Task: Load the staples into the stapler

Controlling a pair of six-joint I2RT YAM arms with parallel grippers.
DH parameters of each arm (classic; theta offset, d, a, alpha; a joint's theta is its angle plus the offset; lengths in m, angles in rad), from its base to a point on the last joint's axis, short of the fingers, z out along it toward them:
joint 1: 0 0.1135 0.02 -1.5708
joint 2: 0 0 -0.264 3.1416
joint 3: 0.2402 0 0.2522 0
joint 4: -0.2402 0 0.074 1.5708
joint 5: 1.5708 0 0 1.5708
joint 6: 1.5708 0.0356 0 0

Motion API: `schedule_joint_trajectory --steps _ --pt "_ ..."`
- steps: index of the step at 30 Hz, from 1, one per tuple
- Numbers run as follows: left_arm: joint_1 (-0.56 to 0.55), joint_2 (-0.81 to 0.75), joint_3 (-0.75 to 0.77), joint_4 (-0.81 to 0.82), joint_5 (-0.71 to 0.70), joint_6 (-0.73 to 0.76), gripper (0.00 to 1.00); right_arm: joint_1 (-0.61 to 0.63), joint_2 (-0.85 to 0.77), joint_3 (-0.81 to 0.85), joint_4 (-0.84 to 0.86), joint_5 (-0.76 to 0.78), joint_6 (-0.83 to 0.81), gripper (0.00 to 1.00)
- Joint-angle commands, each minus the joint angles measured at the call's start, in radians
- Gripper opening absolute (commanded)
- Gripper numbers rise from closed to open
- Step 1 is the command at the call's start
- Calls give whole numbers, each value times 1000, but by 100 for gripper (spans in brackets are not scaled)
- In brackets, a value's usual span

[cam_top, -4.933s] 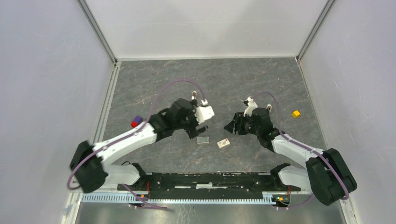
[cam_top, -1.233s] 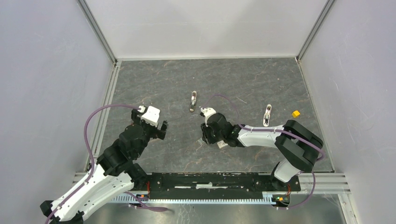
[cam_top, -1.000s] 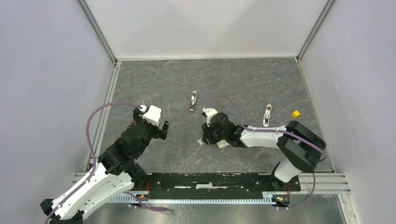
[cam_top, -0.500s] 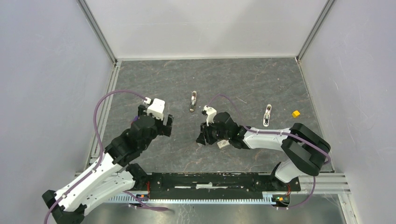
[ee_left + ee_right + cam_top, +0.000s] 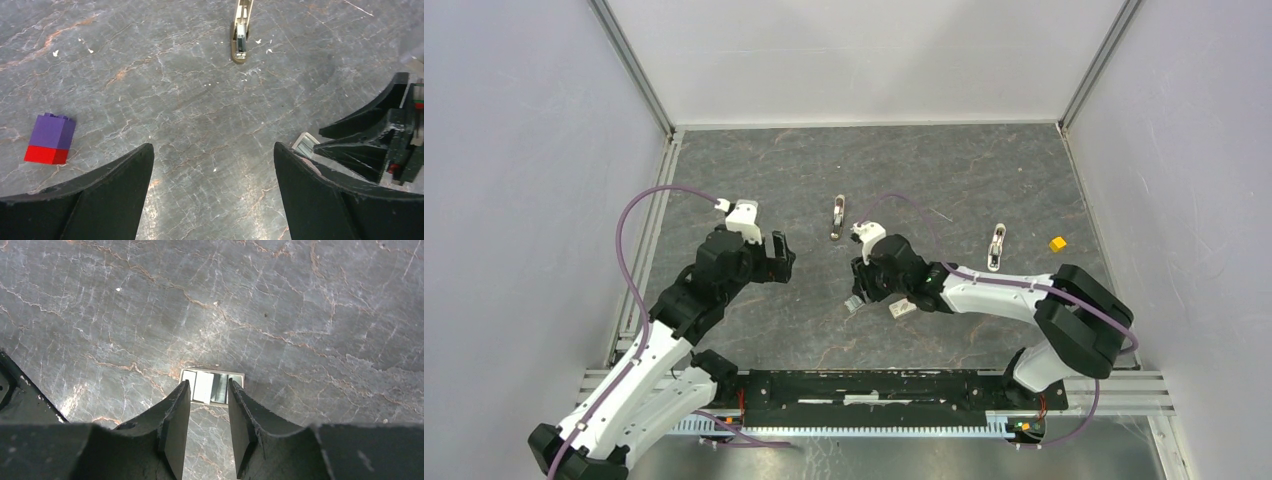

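Right end effector (image 5: 208, 391) low over the grey strip (image 5: 212, 384); left end effector (image 5: 212, 150) empty.
The right fingers stand a narrow gap apart astride the strip, gripping nothing; it lies flat on the surface (image 5: 300, 315), the white box (image 5: 902, 308) just at its 3 o'clock. The left gapes wide over bare stone. The stapler (image 5: 240, 35) lies at 12 o'clock, well apart, away from every edge.

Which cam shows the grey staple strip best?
Right wrist: the strip fills the centre, close up, with the right gripper fingers overlapping its ends. Top external shows only a sliver beside that gripper; left wrist catches just one corner.
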Motion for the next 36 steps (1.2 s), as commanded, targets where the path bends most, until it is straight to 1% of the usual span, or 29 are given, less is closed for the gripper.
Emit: schedule_joint_trajectory --steps 1,9,28,36 --pt "3 -24 2 51 45 -3 95 23 34 63 -40 57 -44 39" --pt "3 -30 -1 47 51 21 96 43 84 91 -52 67 -50 35" --pt "3 -59 -8 51 51 38 98 57 130 105 -47 74 -33 33" --pt "3 -65 -8 53 47 41 98 57 127 93 -38 78 -26 28"
